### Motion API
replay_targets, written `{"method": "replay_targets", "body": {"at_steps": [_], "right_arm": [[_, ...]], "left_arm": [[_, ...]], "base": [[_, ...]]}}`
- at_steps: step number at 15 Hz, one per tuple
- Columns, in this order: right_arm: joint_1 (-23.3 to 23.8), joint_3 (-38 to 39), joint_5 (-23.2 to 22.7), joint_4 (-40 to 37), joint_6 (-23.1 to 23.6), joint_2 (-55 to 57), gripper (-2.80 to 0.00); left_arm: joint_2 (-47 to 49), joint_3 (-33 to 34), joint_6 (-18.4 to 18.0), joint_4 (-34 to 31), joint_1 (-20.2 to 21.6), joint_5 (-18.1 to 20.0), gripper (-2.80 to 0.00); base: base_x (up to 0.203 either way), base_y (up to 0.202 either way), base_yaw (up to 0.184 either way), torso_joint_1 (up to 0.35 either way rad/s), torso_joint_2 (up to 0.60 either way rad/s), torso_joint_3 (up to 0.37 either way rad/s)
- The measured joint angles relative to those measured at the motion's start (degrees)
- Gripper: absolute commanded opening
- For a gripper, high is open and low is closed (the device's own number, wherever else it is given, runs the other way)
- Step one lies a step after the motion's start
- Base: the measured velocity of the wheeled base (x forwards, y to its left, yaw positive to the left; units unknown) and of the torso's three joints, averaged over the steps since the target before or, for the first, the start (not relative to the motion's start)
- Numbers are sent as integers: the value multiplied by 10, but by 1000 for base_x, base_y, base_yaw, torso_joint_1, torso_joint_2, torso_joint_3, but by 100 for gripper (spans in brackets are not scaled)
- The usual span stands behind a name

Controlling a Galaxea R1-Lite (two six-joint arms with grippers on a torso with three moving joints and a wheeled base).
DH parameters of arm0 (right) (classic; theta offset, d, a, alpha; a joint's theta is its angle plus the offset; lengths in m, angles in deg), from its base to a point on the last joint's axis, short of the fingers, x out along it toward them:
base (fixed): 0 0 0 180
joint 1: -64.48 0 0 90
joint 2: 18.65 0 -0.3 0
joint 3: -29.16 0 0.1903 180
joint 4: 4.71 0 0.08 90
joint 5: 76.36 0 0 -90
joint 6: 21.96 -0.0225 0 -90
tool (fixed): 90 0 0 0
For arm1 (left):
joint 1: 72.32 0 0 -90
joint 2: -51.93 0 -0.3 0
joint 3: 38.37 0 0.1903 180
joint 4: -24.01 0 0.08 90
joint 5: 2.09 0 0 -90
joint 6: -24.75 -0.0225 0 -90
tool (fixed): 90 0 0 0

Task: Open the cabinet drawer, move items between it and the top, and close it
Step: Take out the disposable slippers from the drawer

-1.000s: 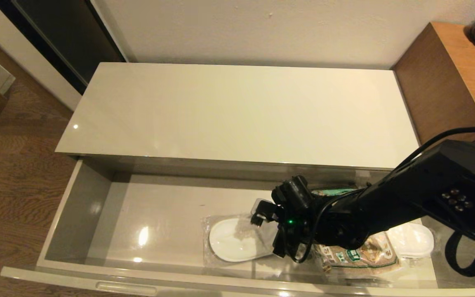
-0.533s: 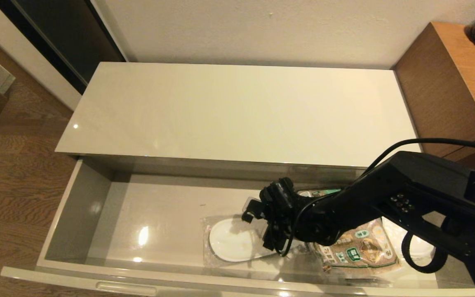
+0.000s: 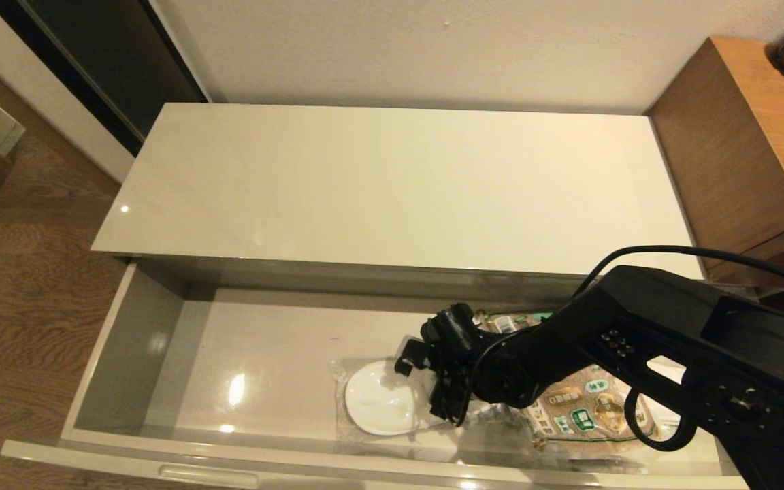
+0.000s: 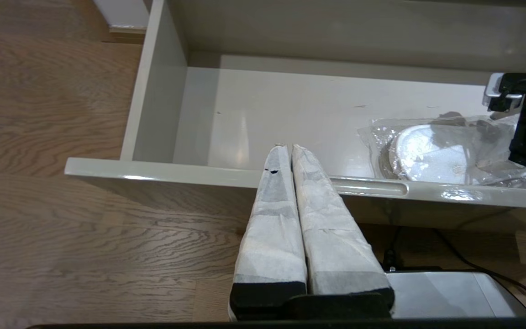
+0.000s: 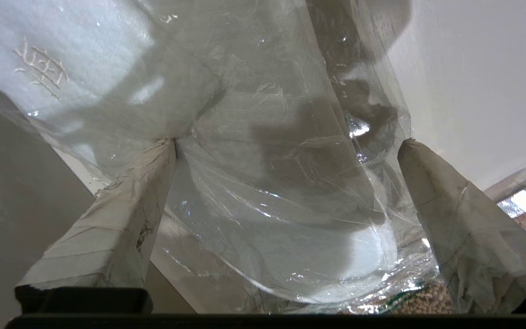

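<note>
Slippers (image 3: 382, 403) in clear wrap are lying on the floor of the drawer (image 3: 126, 340), about at its middle and close to the front wall. The drawer is standing pulled out in front of the low cabinet, whose top (image 3: 392, 184) is showing as a glossy cream surface. The right pincer (image 3: 426, 384) is reaching down into the drawer at the right-hand end of the slippers; in the right wrist view its two taped fingers (image 5: 121, 219) are standing wide apart, one on each side of the wrapped slippers (image 5: 263, 183), with the wrap lying between them. One fingertip is pressing against the plastic; whether the other is touching I cannot tell, and nothing is clamped. A grain bag (image 3: 586, 408) is lying just right of the slippers, partly under the right arm, and its beans are showing at the edge of the right wrist view (image 5: 427, 299). The left pincer (image 4: 289, 151) is hanging outside the drawer, near the front panel, with its taped fingers pressed together and nothing between them. In the left wrist view the handle slot (image 4: 368, 186) is sitting just past those fingertips, and the slippers (image 4: 432, 151) are lying beyond the front wall. A brown cabinet (image 3: 746, 136) is standing to the right of the low one, and wood floor (image 3: 24, 286) is showing on the left.
</note>
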Motion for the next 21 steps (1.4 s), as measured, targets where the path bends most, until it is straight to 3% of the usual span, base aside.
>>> {"method": "replay_targets", "body": {"at_steps": [17, 18, 21], "right_arm": [[18, -64, 8, -19, -2, 64, 0], [18, -64, 8, -20, -3, 65, -280], [17, -64, 8, -26, -3, 65, -280]], "left_arm": [[0, 0, 0, 0, 0, 0, -280], [0, 0, 0, 0, 0, 0, -280], [0, 0, 0, 0, 0, 0, -280]], "base": [[0, 0, 0, 0, 0, 0], [0, 0, 0, 0, 0, 0], [0, 0, 0, 0, 0, 0]]}}
